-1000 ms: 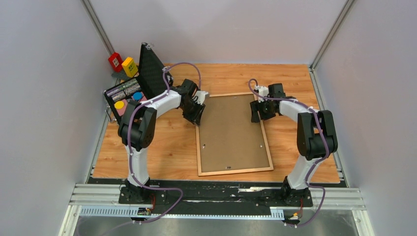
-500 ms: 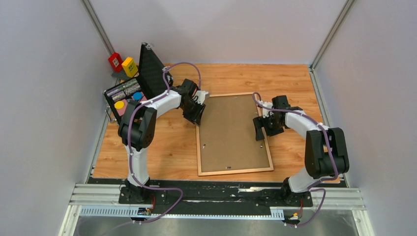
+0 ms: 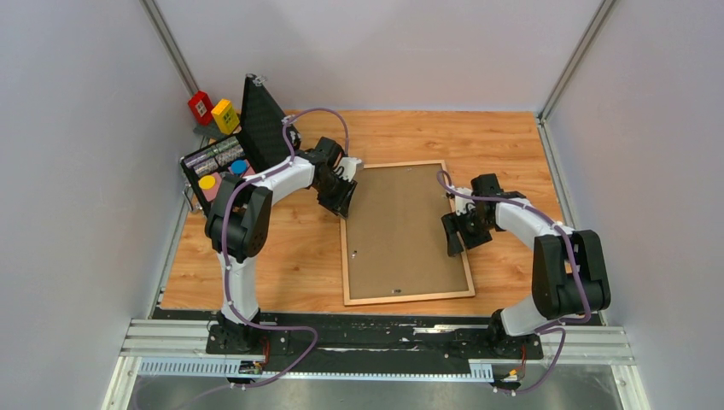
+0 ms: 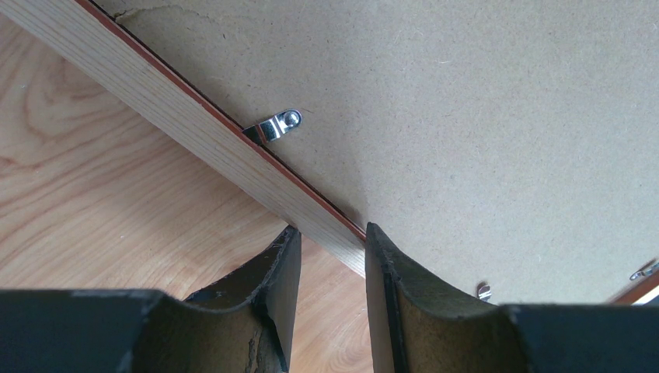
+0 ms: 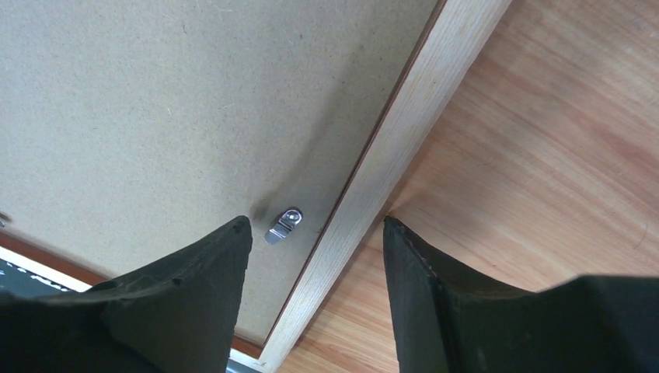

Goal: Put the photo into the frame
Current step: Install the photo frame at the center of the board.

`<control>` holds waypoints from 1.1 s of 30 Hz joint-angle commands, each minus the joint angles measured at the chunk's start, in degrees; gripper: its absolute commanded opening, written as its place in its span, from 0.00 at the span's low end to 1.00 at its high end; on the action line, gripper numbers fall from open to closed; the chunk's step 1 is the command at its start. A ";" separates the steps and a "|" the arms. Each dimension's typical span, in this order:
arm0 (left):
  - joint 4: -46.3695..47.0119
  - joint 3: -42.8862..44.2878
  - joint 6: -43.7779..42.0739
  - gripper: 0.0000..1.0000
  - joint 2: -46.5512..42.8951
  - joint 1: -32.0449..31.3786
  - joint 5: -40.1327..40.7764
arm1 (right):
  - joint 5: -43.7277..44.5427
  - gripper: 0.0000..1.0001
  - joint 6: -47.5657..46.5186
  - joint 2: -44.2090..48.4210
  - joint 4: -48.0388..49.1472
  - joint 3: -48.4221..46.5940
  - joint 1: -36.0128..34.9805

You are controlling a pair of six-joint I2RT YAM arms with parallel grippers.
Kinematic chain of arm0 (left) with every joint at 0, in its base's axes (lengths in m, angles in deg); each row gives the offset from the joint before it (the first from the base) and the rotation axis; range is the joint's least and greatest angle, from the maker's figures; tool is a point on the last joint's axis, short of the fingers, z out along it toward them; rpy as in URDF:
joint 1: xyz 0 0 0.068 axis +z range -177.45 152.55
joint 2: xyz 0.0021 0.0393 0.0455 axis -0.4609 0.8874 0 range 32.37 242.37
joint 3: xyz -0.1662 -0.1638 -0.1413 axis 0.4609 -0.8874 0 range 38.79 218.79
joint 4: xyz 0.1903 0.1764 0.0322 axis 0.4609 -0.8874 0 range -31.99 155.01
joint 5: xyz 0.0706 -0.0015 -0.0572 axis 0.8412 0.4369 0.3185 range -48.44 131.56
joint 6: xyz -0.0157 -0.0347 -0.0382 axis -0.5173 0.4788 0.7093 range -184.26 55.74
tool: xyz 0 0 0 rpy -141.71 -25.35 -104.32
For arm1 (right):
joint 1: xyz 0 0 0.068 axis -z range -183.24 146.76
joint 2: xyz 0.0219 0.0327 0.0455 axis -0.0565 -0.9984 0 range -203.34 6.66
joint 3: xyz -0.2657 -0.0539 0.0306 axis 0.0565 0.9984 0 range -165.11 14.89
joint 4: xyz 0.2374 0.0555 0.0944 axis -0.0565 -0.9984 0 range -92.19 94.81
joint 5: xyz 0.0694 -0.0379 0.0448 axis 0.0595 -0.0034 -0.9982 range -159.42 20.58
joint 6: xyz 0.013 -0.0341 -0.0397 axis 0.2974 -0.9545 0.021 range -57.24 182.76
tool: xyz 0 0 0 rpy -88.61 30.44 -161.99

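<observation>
The frame (image 3: pixel 410 297) lies face down at the centre of the table (image 3: pixel 290 256), its board (image 3: pixel 401 231) uppermost. The left gripper (image 3: pixel 343 202) is clamped on the left rail at about 10 o'clock of the frame, where it was a second ago. The right gripper (image 3: pixel 456 236) has slid down the right rail from about 2 o'clock to 3 o'clock (nearer the bases). Its fingers stand apart, one over the board beside a metal clip (image 5: pixel 284 224), one over the table, with the rail below the gap.
</observation>
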 commanded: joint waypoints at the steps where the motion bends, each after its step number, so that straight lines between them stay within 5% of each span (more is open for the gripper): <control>1: 1.89 -0.70 -1.27 0.41 1.27 0.01 1.42 | -0.04 0.59 -0.12 0.64 0.36 -0.86 -0.30; 33: 1.50 -1.09 -1.62 0.41 0.40 0.10 2.06 | -2.52 0.23 -6.38 -1.75 -0.66 -2.41 -0.34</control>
